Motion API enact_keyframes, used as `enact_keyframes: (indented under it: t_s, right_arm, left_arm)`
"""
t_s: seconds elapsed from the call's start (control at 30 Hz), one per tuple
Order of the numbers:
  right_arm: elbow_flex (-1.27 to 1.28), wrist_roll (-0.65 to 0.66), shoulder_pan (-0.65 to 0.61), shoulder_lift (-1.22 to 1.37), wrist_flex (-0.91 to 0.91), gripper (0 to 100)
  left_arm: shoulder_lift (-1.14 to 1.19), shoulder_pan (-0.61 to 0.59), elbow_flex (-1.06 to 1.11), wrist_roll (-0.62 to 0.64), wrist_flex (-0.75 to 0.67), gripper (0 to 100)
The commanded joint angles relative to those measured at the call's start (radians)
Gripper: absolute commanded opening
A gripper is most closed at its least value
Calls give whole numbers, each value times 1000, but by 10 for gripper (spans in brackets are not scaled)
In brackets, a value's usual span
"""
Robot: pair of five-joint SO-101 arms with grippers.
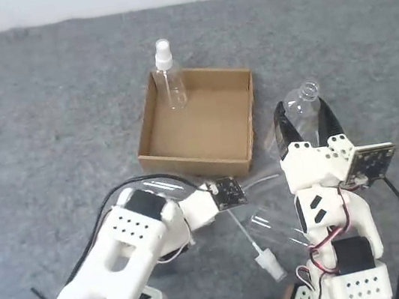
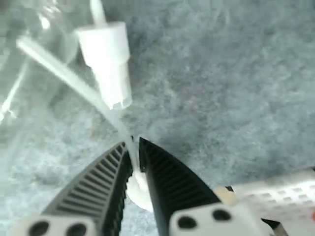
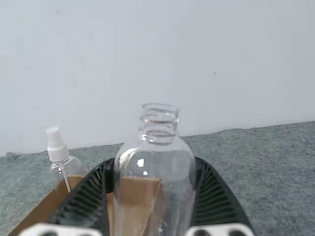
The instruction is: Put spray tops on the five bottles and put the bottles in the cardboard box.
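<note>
Right wrist view has the right gripper (image 3: 152, 164) with fingers clamped round an uncapped bottle (image 3: 156, 147), upright just beside the cardboard box (image 1: 194, 162), while the left gripper (image 2: 134, 143) fingers pinch a spray top (image 2: 137, 189) by its tube; capping seems in hand, needing tube-to-neck alignment next.

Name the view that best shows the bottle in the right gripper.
Right wrist view: the bottle, held in the right gripper, shows its open threaded neck. High view shows it from above; left wrist view faces a spray top.
</note>
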Motion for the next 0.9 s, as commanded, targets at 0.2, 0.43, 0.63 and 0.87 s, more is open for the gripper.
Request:
enact_keyframes:
  t_s: [0.2, 0.43, 0.63, 0.87]
  right_arm:
    - [-15, 20, -8, -21, -30, 13]
    - [-15, 20, -8, -21, -30, 13]
    - [-15, 20, -8, -21, -30, 13]
    - [-15, 20, -12, -21, -28, 13]
  left_arm:
    - [-201, -334, -56, -203, 40, 11]
    - [-367, -694, -47, -359, -20, 12]
    - [-445, -933, 18, -397, -144, 13]
    - [-480, -1137, 174, -396, -358, 37]
